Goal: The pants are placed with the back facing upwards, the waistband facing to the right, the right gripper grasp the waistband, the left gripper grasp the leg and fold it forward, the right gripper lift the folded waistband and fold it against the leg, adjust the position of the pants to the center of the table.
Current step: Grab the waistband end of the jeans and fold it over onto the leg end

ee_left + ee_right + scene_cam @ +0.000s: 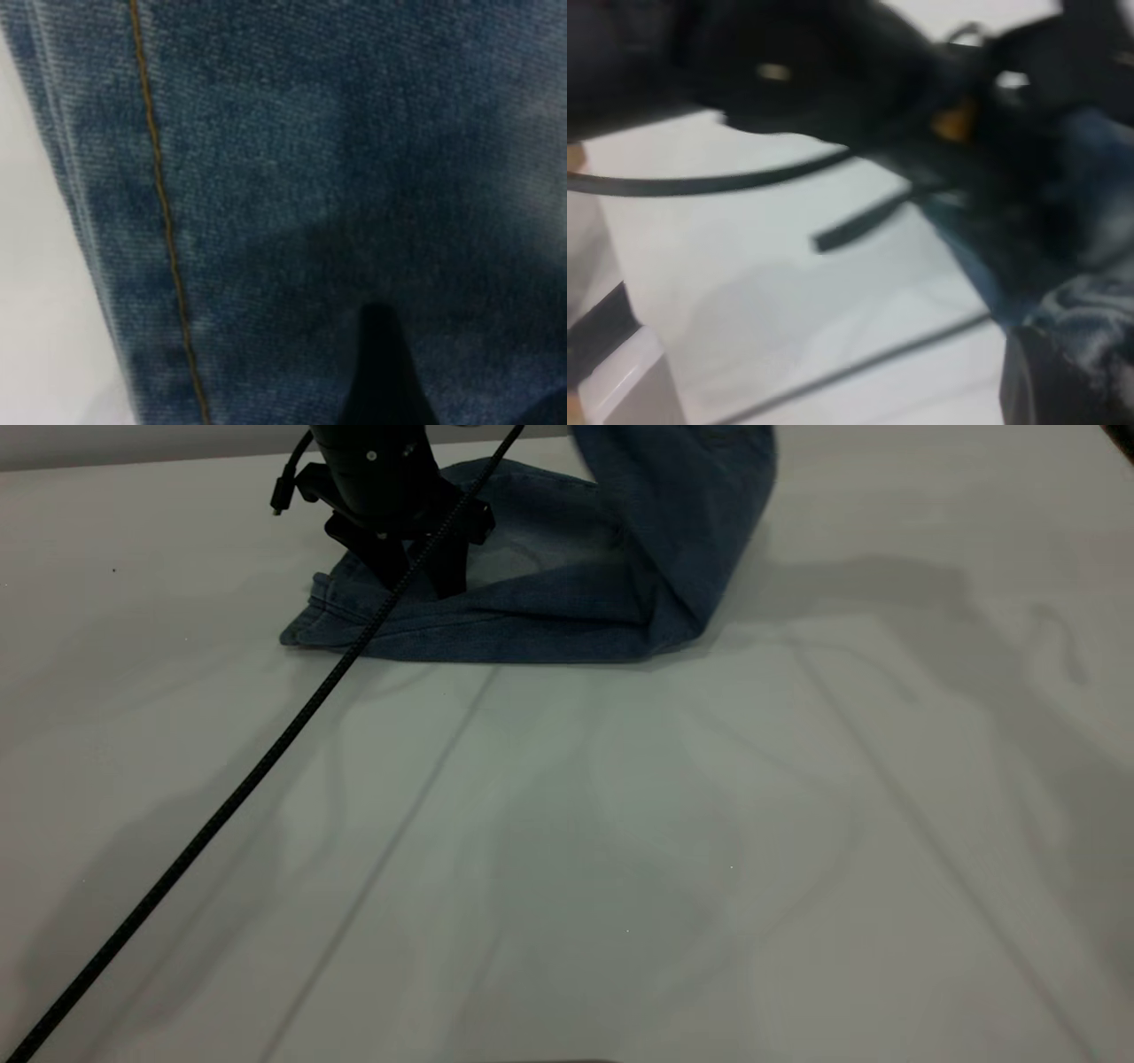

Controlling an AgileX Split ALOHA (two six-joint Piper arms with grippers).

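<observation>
The blue denim pants [549, 602] lie folded lengthwise at the far side of the table [620, 824]. Their leg end [354, 615] rests flat at the left. My left gripper [418, 580] stands on it, fingers apart and tips pressed on the cloth. In the left wrist view, denim [292, 177] with an orange seam fills the frame around that gripper [465, 381]. The right end of the pants [700, 505] rises off the table and out of the exterior view. In the right wrist view my right gripper [1090, 372] is shut on the gathered waistband [1090, 310].
A black braided cable [221, 806] runs from the left arm diagonally over the table to the near left corner. The left arm [833, 80] looms dark in the right wrist view. The table's left edge [620, 354] shows there too.
</observation>
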